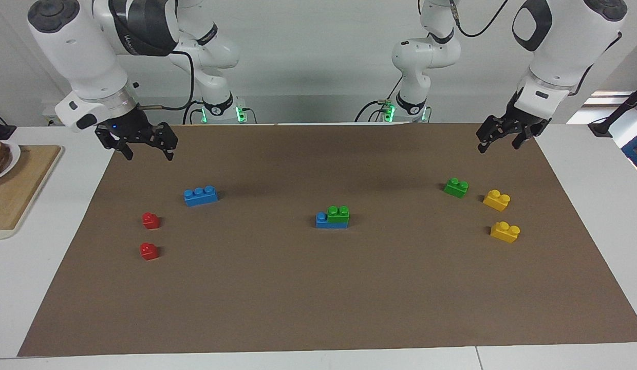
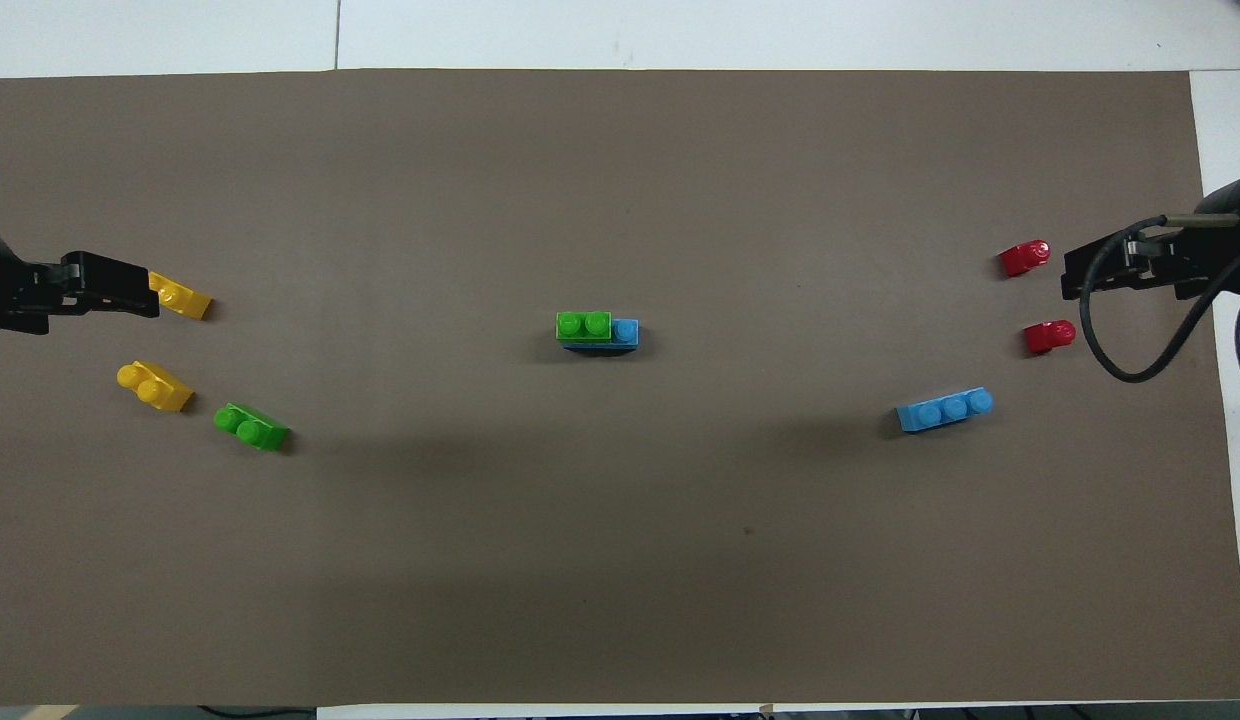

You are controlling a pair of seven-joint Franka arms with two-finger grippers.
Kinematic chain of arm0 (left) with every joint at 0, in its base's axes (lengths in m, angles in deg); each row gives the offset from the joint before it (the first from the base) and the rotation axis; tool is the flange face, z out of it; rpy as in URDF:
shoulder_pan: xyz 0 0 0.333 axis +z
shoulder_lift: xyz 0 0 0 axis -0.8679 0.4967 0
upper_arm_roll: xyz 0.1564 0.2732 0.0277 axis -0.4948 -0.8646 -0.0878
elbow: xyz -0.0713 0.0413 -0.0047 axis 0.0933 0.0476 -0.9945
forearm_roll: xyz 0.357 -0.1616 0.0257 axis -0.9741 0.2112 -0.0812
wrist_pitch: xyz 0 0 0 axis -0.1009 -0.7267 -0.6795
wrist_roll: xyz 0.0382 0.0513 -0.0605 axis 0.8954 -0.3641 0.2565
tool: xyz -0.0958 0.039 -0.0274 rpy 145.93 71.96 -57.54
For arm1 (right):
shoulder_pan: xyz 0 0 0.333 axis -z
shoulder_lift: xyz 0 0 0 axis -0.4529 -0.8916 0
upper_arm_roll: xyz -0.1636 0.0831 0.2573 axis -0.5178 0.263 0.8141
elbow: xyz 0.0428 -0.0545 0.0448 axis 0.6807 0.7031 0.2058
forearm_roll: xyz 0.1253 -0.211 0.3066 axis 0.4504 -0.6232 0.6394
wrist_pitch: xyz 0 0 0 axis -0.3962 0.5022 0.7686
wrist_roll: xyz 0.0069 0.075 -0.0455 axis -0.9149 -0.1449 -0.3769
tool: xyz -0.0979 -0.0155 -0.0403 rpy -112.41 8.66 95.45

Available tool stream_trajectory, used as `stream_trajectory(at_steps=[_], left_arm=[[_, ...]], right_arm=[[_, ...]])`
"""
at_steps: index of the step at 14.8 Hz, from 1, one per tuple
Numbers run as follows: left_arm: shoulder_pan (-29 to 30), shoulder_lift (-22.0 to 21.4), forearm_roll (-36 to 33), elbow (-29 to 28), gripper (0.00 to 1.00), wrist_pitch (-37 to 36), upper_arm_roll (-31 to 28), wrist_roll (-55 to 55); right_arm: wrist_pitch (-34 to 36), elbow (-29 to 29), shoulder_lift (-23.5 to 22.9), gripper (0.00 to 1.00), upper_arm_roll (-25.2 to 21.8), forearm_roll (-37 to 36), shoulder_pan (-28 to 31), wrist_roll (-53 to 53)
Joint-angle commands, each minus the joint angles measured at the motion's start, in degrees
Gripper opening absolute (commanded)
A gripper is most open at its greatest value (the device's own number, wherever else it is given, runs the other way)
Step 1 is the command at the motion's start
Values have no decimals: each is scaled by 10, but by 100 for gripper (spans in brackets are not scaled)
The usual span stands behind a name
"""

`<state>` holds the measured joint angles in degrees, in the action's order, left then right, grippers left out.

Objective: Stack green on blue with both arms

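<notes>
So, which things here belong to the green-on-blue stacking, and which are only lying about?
Job:
- green brick stacked on blue brick, mid-mat
- spare green brick
- spare blue brick
- left gripper, open, raised over the mat's edge
- right gripper, open, raised over the mat's edge

Lying about:
- two yellow bricks
- two red bricks
- cutting board
</notes>
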<state>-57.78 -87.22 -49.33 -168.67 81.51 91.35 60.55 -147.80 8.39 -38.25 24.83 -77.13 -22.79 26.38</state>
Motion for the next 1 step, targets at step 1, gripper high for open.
stream_trajectory(at_steps=[1], left_arm=[[-4,-6,4,0,100,-11,-3,-8]], right_arm=[[6,1,0,100,7,-2,9,-1]])
